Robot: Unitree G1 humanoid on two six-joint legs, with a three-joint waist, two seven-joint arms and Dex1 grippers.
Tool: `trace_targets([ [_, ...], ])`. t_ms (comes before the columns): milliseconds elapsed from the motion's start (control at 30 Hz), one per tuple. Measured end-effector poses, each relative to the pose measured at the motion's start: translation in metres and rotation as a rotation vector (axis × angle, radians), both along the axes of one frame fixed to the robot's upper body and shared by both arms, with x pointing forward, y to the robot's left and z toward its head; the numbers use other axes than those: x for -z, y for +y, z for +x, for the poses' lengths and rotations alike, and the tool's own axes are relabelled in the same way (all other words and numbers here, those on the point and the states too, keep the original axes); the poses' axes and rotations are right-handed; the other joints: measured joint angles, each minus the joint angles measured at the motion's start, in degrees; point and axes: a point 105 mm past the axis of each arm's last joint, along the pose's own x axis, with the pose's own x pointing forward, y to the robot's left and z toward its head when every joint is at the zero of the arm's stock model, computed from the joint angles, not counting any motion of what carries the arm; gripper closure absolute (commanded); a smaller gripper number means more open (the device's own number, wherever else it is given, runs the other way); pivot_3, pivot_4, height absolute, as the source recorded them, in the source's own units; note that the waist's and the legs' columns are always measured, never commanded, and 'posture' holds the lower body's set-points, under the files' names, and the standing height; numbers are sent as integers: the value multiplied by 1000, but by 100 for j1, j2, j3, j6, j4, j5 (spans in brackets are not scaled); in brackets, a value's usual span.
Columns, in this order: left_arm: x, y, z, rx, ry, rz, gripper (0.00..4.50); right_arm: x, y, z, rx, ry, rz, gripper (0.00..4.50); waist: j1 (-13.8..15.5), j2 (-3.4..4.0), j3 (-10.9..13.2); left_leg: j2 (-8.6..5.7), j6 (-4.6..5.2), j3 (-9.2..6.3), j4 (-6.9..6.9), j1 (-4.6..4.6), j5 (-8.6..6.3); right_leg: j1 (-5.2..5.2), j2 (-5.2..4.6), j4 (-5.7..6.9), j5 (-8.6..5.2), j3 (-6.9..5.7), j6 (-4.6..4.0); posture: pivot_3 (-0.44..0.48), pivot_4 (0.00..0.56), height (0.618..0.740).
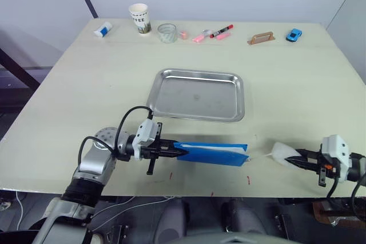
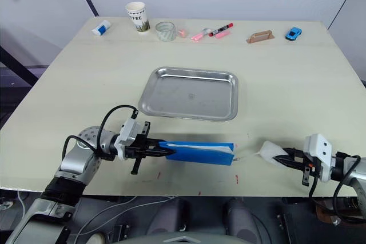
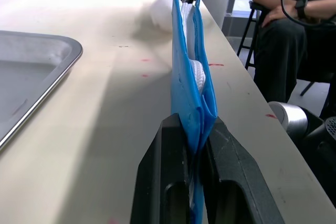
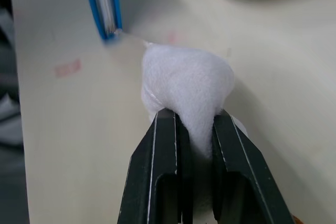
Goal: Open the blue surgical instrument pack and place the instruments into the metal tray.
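The blue surgical instrument pack (image 1: pixel 211 153) stands on edge near the table's front edge, in front of the metal tray (image 1: pixel 197 117). My left gripper (image 1: pixel 182 151) is shut on the pack's left end, and its fingers (image 3: pixel 157 171) pinch the blue fabric (image 3: pixel 189 77). A thin white thread runs from the pack's right end to a white plush tuft (image 1: pixel 281 152). My right gripper (image 1: pixel 293 160) is shut on that tuft (image 4: pixel 186 85). The tray is empty. The instruments are out of view.
Along the far edge stand a paper cup (image 1: pixel 139 18), a glass (image 1: pixel 167 32), pink and red markers (image 1: pixel 220 31), a brown block (image 1: pixel 261 39), a blue toy car (image 1: pixel 294 35) and a small white-blue bottle (image 1: pixel 103 29). A person (image 3: pixel 294 24) sits beyond the table's end.
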Motion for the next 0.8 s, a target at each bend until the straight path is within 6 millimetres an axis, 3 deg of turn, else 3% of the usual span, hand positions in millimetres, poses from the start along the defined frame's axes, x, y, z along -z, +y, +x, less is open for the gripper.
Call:
trace_targets([
  [333, 0, -1, 0, -2, -6, 2, 4500, -47, 19, 4, -29, -2, 292, 4427, 25, 1, 0, -1, 0, -4, 1, -1, 0, 1, 0, -1, 0, -3, 0, 0, 150, 728],
  [533, 0, -1, 0, 0, -15, 2, 4500, -64, 27, 8, -5, 25, 407, 4427, 21, 2, 0, -2, 0, -3, 0, -2, 0, 1, -1, 0, 0, -1, 0, 0, 150, 728],
  [667, 1, -3, 1, 0, -13, -8, 4500, -81, 40, 11, -22, 9, 419, 4427, 32, 2, 1, -4, 0, -10, 0, -7, 0, 1, -1, -2, 0, -6, 0, 0, 150, 728],
  [800, 0, -5, 3, 3, -14, -10, 4500, -95, 67, 15, -106, -35, 377, 4427, 15, 4, 2, -4, 0, -13, 0, -7, 0, 0, 2, -1, 0, -3, 0, 0, 150, 728],
])
